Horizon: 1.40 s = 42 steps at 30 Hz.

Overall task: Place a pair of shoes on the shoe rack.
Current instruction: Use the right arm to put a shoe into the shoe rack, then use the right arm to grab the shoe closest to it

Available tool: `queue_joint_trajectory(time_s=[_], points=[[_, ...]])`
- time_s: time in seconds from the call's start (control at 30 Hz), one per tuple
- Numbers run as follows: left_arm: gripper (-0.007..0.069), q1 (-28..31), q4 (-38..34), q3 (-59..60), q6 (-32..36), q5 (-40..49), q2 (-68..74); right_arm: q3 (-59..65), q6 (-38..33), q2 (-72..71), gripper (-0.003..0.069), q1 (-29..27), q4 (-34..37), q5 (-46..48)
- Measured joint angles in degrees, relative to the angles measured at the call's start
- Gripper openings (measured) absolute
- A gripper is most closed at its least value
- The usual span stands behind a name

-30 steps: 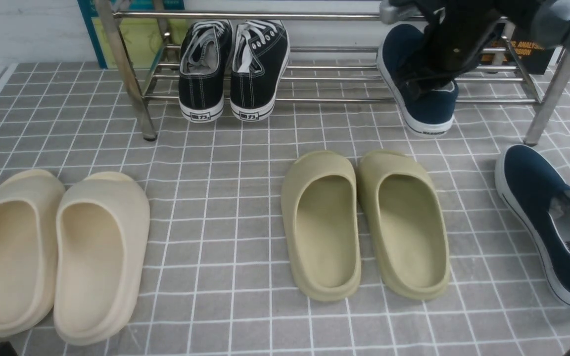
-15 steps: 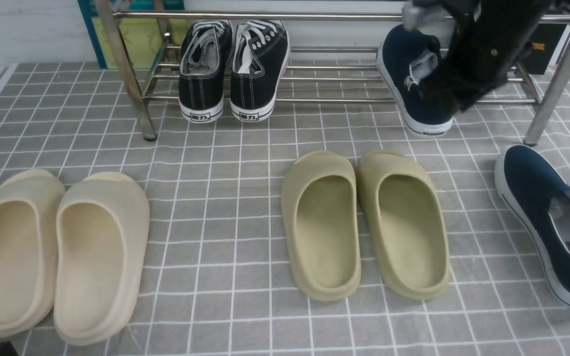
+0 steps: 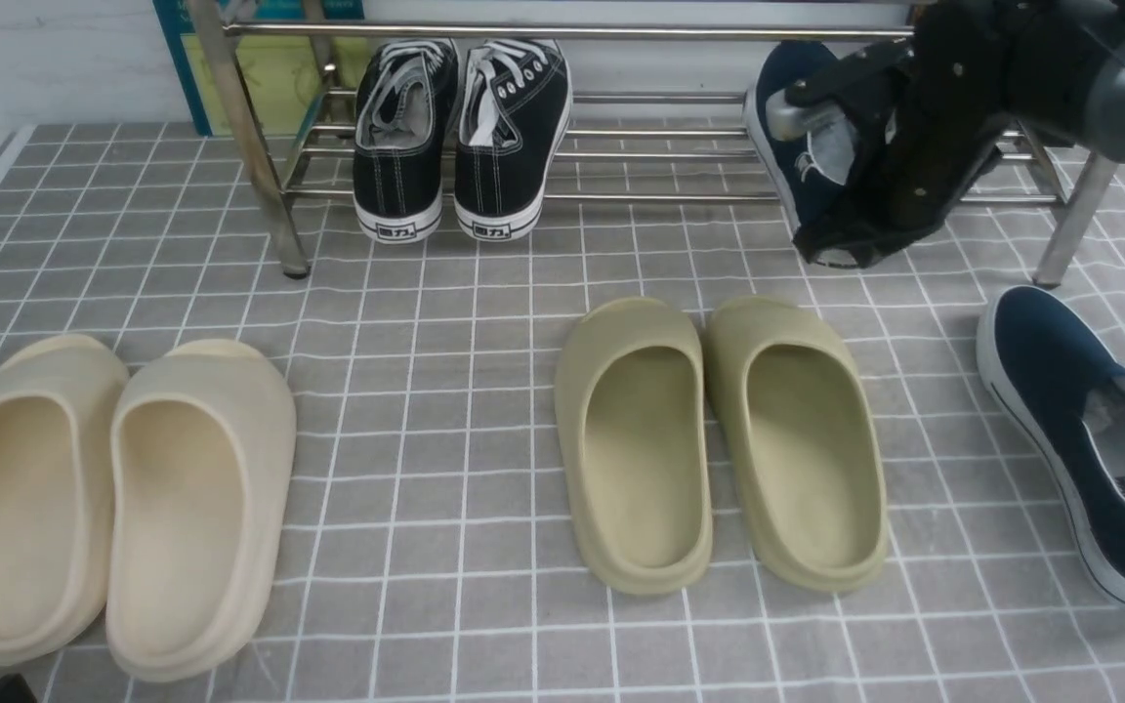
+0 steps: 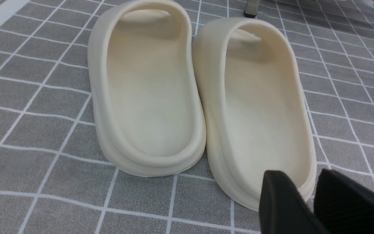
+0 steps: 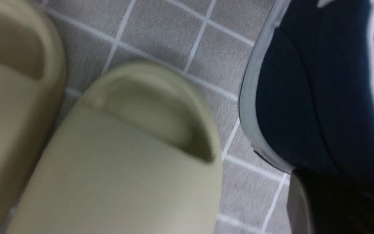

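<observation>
— Silver-tube shoe rack (image 3: 660, 198) at back; racked navy slip-on (image 3: 782, 83) rests on its lower bars, right end. Floor navy slip-on (image 3: 1070, 410) lies on checked mat (image 3: 426, 293), far right.
— Right gripper (image 3: 812, 181): fingers shut, over racked navy slip-on. Left gripper (image 4: 307, 201): narrow gap, empty, beside cream slides (image 4: 148, 97).

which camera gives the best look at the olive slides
Front view: both olive slides whole and sharp. Right wrist view shows only their toe ends, blurred; left wrist view shows none of them.
</observation>
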Motion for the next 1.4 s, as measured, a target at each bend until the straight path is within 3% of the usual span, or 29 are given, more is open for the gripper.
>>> queue_joint_trajectory(time_s=[0.33,0.5,0.67,0.8,1.07,1.27,1.4], points=[[0.0188,0.0,0.0,0.0,0.0,0.0,0.0,-0.9,5.2,0.6,-0.0001,-0.1,-6.3,-4.2],[0.0196,0.0,0.0,0.0,0.0,0.0,0.0,-3.6,5.1,-0.5,0.0008,0.4,-5.9,1.4],[0.0204,0.0,0.0,0.0,0.0,0.0,0.0,-4.6,1.8,-8.2,0.0029,1.7,-3.3,15.7],[0.0206,0.0,0.0,0.0,0.0,0.0,0.0,-2.7,1.7,-13.4,0.0035,1.6,-2.7,19.2],[0.0211,0.0,-0.1,0.0,0.0,0.0,0.0,22.2,3.8,-31.6,0.0043,1.1,-2.5,19.4],[0.0218,0.0,-0.1,0.0,0.0,0.0,0.0,35.1,5.8,-37.6,0.0076,-1.5,-2.1,15.8],[0.0218,0.0,-0.1,0.0,0.0,0.0,0.0,43.5,8.2,-36.7,0.0192,-6.0,-1.6,10.1]])
